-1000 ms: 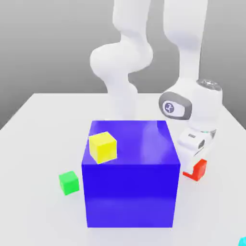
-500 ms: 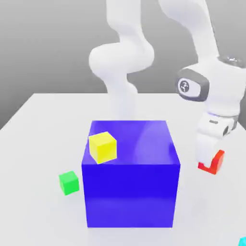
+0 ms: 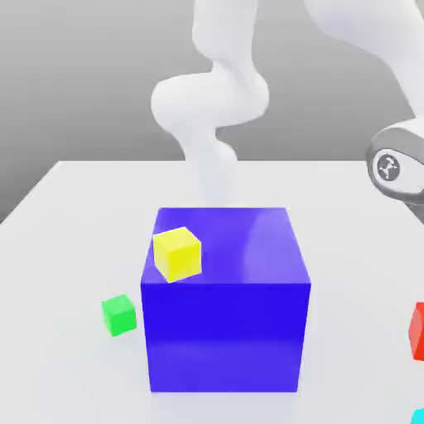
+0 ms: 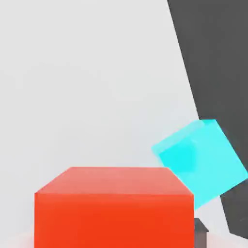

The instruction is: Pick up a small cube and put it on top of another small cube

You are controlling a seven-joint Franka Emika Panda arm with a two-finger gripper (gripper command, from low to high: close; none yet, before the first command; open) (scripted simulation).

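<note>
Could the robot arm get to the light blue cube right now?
Probably yes: nothing seems to block its way to the cyan cube, though its fingers look busy with the red cube.

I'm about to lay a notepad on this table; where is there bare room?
Left of the green cube and behind the blue block, in the exterior view. Crowded: its right edge, with the red and cyan cubes.

The exterior view looks down at a slant on the big blue cube (image 3: 225, 298), facing its front and top from a moderate way off. The hand view looks down tableward, well aside from that cube, close over the red cube (image 4: 114, 218) (both views share it, and the cyan cube (image 4: 203, 160)).
</note>
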